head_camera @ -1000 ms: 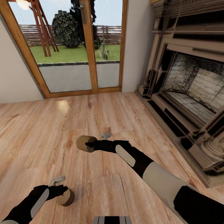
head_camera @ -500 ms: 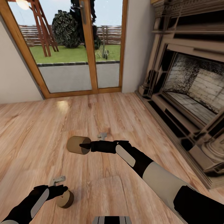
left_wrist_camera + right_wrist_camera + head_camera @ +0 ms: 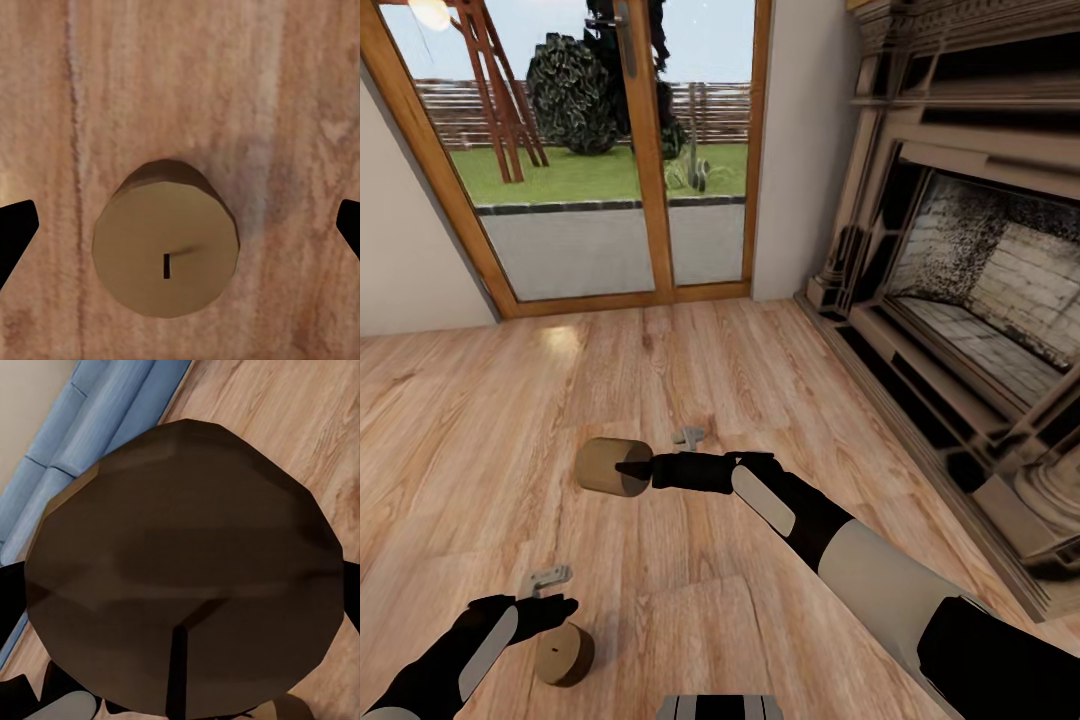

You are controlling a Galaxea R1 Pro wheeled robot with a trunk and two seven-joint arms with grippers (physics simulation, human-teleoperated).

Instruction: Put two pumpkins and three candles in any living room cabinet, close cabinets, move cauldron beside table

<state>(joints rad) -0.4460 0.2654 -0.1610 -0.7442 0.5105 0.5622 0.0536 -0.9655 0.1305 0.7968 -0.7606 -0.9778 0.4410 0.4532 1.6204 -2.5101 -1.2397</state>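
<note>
Only right wrist: sofa (image 3: 90, 427) behind candle (image 3: 184, 562).

Light wood plank floor (image 3: 780, 380) ran to the glazed doors, one short beige cylindrical candle (image 3: 563, 654) stood upright on it, wick up

Head view: high, angled forward and down over both arms; takes in plank floor (image 3: 780, 380), glass doors (image 3: 610, 150) ahead, fireplace (image 3: 970, 280) on the right.

Left wrist view: looks straight down, close, onto an upright candle (image 3: 165, 247) on the floor — the same candle the head view shows low at its left (image 3: 563, 654).

Right wrist view: very near the flat end of a second candle (image 3: 184, 562), blue sofa (image 3: 90, 442) behind — shared with the head view's mid-floor candle (image 3: 610, 467).
</note>
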